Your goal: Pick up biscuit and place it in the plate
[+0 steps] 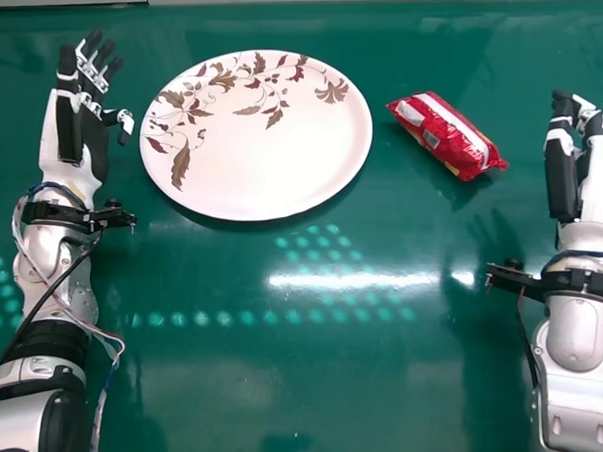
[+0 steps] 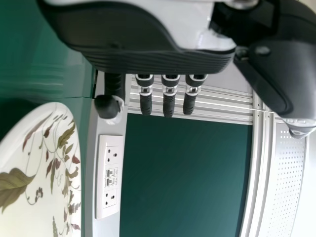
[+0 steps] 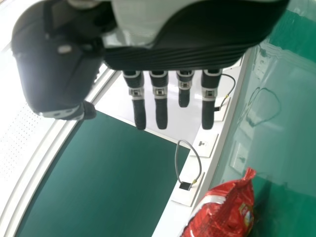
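Right hand (image 1: pixel 581 163) open and empty, its fingers stretched out straight, it stands off to the right of the biscuit (image 1: pixel 449 134), not touching it. From where I'm standing, the step in hand looks to be the reach for the pick-up, with the placing all to come. I'd bring that hand in over the pack from its near side, turn the palm down, and set thumb and fingers across the narrow width at the middle. The pack lies aslant, so the wrist should turn to suit. Close gently (biscuits crumble sooner than wrappers tear), and lift straight up before swinging left, high enough to clear the rim of the plate (image 1: pixel 274 170). A grip on the crimped end would probably let the load droop and twist.

The biscuit is in a glossy red wrapper with a pale band, plump along the middle and pinched to a frill at its end. Such film may well slide under smooth fingertips. The plate, well within reach leftward, is a broad, shiny off-white oval with brown leaves and curling stems printed along one side; its wide bare part makes a forgiving target. The green worktop (image 1: pixel 274 395) is polished enough to mirror lights, and could let the pack skid if nudged. Beyond the plate's left side rests the left hand (image 1: pixel 83 106), open and idle.
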`<state>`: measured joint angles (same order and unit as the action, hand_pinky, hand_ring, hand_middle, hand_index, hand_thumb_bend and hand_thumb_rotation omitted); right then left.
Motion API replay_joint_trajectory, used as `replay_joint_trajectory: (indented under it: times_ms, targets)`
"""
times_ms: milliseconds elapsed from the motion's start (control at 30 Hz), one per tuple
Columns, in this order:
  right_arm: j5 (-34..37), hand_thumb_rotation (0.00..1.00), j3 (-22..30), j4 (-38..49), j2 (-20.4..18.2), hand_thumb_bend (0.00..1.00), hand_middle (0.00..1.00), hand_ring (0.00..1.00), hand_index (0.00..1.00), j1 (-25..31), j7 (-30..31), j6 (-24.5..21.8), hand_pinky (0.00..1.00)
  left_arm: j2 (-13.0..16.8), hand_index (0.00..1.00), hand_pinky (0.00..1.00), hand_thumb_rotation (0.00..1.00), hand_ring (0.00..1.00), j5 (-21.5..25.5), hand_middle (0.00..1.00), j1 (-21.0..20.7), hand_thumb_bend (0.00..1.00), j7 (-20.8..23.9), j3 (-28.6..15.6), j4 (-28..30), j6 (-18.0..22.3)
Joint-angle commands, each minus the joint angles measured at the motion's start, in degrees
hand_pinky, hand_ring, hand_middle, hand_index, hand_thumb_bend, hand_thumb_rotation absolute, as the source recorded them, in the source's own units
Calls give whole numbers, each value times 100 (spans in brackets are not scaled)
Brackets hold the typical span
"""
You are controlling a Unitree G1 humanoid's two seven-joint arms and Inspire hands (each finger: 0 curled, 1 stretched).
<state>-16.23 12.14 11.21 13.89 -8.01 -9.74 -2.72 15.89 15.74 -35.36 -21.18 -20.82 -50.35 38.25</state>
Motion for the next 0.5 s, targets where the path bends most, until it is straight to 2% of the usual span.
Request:
replay_joint_trajectory:
  times_ms: [0,333,467]
  targets:
    - [72,21,35,-97,-36,58,86,85,84,101,-57,117,76,-152,100,0,98,100,-31,100,230,98,65,38,-247,83]
    - [97,22,47,-199,-30,60,86,84,83,126,-83,285,74,-232,100,0,96,100,-7,100,205,100,46,8,-303,120]
    - [-125,33,-6,-135,38,63,85,83,83,173,-149,316,75,-265,100,0,94,100,64,100,202,100,-63,-29,-306,136]
